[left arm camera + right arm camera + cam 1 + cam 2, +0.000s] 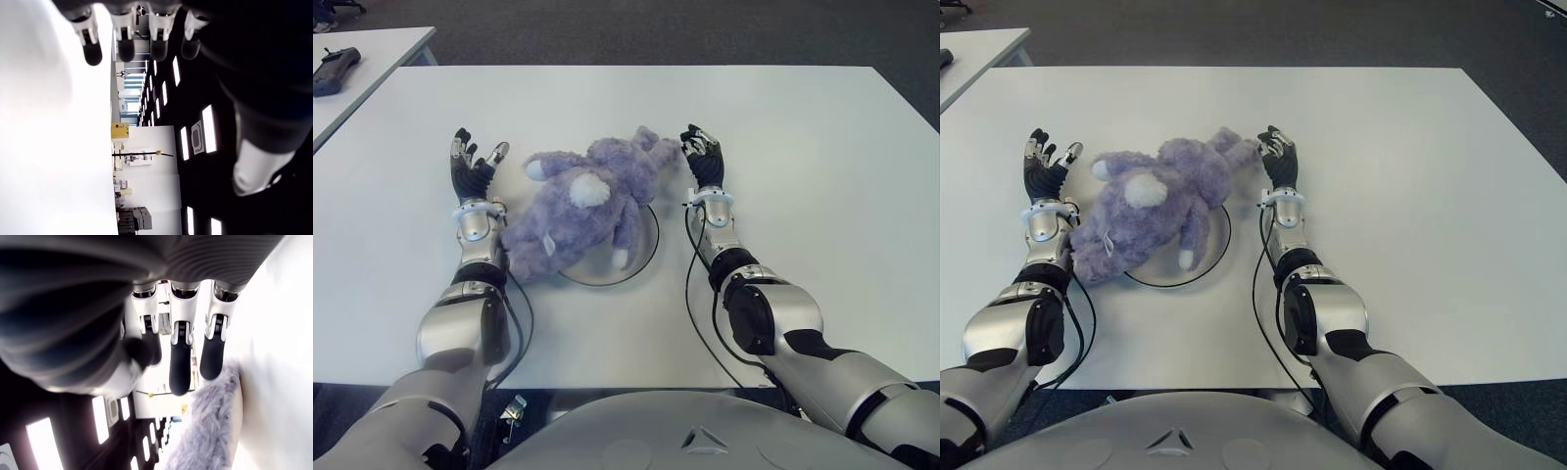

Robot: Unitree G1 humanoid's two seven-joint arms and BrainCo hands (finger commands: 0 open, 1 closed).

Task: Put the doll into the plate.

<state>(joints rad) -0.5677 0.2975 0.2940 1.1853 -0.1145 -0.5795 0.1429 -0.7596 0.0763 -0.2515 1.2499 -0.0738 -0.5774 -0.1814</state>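
Eye views: the purple doll [584, 203] lies across the plate [649, 243] on the white table [803, 147]; left hand [471, 168] at its 9 o'clock, right hand [702, 157] at 2 o'clock.
Left wrist view: fingers [124, 41] spread wide, empty.
Right wrist view: fingers [180, 360] extended, holding nothing, beside purple fur.

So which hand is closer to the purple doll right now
Right. The right hand is up against the doll at its far right end, fingers open. The left hand shows to the doll's left, with bare table between them.
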